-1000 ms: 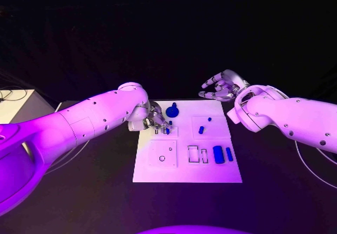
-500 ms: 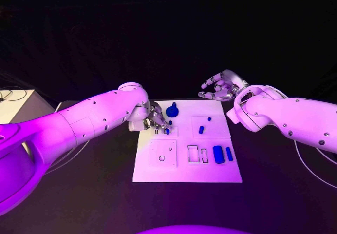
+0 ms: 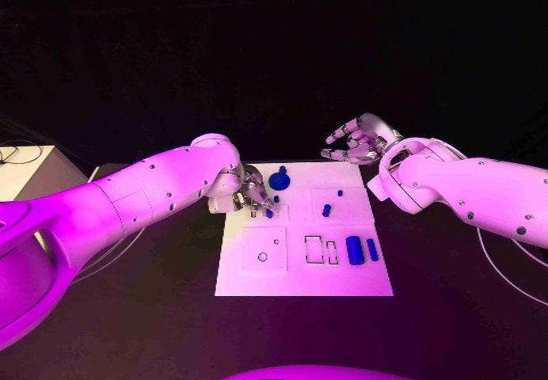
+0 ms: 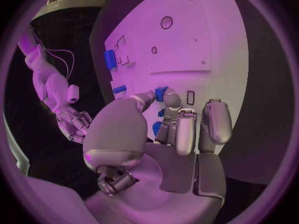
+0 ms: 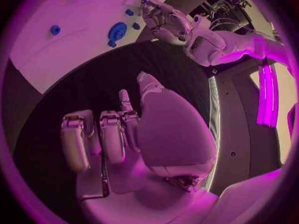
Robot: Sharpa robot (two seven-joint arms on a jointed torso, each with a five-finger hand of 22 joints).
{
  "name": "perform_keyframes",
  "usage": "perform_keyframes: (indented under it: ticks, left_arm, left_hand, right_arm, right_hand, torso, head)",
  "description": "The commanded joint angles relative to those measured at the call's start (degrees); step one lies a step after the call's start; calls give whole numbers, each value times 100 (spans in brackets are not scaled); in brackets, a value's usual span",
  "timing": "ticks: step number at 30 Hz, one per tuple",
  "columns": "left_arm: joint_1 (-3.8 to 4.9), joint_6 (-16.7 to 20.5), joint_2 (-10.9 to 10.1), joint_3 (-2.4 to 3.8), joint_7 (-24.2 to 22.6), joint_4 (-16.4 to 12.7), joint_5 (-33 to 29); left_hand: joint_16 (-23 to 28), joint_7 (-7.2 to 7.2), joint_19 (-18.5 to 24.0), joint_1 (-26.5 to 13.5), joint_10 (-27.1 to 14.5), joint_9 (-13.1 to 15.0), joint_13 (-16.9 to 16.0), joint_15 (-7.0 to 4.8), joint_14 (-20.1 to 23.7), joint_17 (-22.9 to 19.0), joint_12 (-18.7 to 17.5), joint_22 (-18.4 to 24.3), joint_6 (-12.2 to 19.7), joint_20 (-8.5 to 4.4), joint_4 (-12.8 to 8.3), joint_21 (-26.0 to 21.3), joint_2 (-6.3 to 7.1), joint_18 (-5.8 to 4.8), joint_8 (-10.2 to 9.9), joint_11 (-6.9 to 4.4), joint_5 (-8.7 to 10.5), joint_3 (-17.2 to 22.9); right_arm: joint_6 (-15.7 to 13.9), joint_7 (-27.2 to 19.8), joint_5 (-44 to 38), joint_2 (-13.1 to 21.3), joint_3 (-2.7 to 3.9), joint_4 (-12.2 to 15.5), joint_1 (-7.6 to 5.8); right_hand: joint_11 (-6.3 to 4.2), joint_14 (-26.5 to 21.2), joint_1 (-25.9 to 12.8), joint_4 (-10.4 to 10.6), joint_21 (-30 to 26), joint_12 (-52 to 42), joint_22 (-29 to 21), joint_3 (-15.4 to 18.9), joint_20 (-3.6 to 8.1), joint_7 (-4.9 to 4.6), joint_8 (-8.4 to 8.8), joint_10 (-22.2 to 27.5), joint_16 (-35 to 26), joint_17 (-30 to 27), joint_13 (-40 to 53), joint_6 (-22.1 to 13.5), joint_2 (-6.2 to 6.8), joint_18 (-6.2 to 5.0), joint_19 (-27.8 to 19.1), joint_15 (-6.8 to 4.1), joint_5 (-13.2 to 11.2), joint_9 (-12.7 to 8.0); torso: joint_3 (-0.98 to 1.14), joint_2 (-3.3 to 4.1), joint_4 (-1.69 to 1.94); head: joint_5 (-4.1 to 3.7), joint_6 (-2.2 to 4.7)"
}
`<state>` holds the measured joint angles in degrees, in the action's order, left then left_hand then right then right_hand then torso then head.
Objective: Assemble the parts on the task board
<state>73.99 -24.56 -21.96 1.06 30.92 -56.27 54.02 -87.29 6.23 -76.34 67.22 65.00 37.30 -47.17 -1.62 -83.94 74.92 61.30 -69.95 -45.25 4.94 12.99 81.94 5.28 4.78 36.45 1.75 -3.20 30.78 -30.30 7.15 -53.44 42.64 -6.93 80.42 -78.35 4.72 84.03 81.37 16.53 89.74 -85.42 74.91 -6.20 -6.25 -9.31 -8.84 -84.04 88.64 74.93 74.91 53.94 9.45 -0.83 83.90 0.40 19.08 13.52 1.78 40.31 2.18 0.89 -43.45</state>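
Note:
The white task board [image 3: 302, 273] lies at the far edge of the black table. My left hand [image 3: 253, 196] is over the board's far left part and pinches a small blue part [image 4: 162, 92] between thumb and a finger, close to the board surface. Other blue parts sit on the board: a round knob [image 3: 279, 180], a short peg [image 3: 327, 210], a thick block [image 3: 355, 250] and a slim bar [image 3: 372, 250]. My right hand [image 3: 359, 141] hovers beyond the board's far right corner, fingers apart, holding nothing. The right wrist view shows that hand [image 5: 124, 129] above black cloth beyond the table.
Outlined recesses [image 3: 313, 248] and a square with a small hole [image 3: 264, 248] mark the board's near half. A pale box [image 3: 23, 170] stands at the far left of the table. Black table surrounds the board on all sides but the far one.

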Motion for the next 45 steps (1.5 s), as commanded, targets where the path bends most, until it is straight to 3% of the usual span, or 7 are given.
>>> perform_keyframes:
  ticks: [1,4,13,21,28,36,45]
  left_arm:
    - [-1,-39,-4,-2,-29,-16,-88]
    - [-2,-32,-19,-2,-35,-22,-114]
    - [-6,-14,-105,-2,-46,-103,-226]
    - [-12,179,-288,9,-64,-325,-446]
    - [-13,386,-412,21,-82,-455,-529]
    - [-11,607,-496,31,-95,-527,-471]
    - [-12,683,-421,20,-98,-541,-105]
  left_hand:
    - [25,-10,42,71,-42,49,41,16,-368,975,-42,-2,-18,-15,-83,-37,-4,-36,-32,13,8,179]
    - [34,-11,62,121,-146,128,246,11,-362,965,-209,18,-6,-20,-266,-49,28,-31,-66,12,7,519]
    - [30,-25,70,111,-120,361,347,-1,-369,983,-299,15,-12,-30,-742,-52,78,-29,-46,-7,7,1220]
    - [-3,-48,38,-64,0,743,333,-34,-403,1044,-288,-32,-27,-67,-1138,-27,93,-36,193,-40,-73,1937]
    - [-39,-83,-23,-431,131,1076,266,-68,-440,1110,-214,-121,-64,-100,-1354,23,180,-51,353,-73,-741,2292]
    - [-139,-173,-131,-725,386,1293,50,-141,-518,1280,-27,-265,-217,-160,-1478,94,287,-80,464,-157,-1366,2365]
    - [-214,-247,-172,-851,567,1395,-80,-204,-571,1410,85,-310,-334,-212,-1510,114,353,-89,526,-226,-1642,2389]
  right_arm:
    - [82,-7,-44,-6,3,-2,-1]
    - [88,0,-47,-6,3,-3,0]
    - [112,12,-51,-4,3,-8,1]
    - [119,22,-54,26,3,4,3]
    - [126,29,-58,47,3,10,3]
    - [136,35,-62,59,2,7,6]
    - [132,34,-66,65,2,7,9]
  right_hand:
    - [-19,483,-33,-1,26,22,1509,-27,11,-6,10,-203,-35,1036,1145,-39,21,83,610,-15,39,-2]
    - [-18,480,-33,-3,26,22,1509,-38,9,-6,6,-203,-40,1024,1144,-40,19,83,610,-15,45,-1]
    - [-18,480,-33,-3,26,22,1509,-38,9,-6,6,-203,-40,1024,1144,-40,19,83,610,-15,45,-1]
    - [-18,479,-36,-4,26,29,1509,-45,9,-7,4,-197,-42,1021,1139,-44,23,83,610,-14,49,0]
    - [-18,479,-36,-4,26,29,1509,-45,9,-7,4,-197,-42,1021,1139,-44,23,83,610,-14,49,0]
    - [-18,479,-36,-4,26,29,1509,-45,9,-7,4,-197,-42,1021,1139,-44,23,83,610,-14,49,0]
    - [-18,479,-36,-4,26,29,1509,-45,9,-7,4,-197,-42,1021,1139,-44,23,83,610,-14,49,0]
  torso:
    - [-2,3,1]
    - [-3,2,4]
    - [-4,5,-4]
    - [-8,6,9]
    - [-6,6,9]
    - [-1,3,8]
    - [-3,6,1]
  head:
    - [-2,-4]
    - [-4,-6]
    - [-8,-9]
    - [-24,-2]
    - [-29,-10]
    - [-17,-17]
    - [-3,-29]
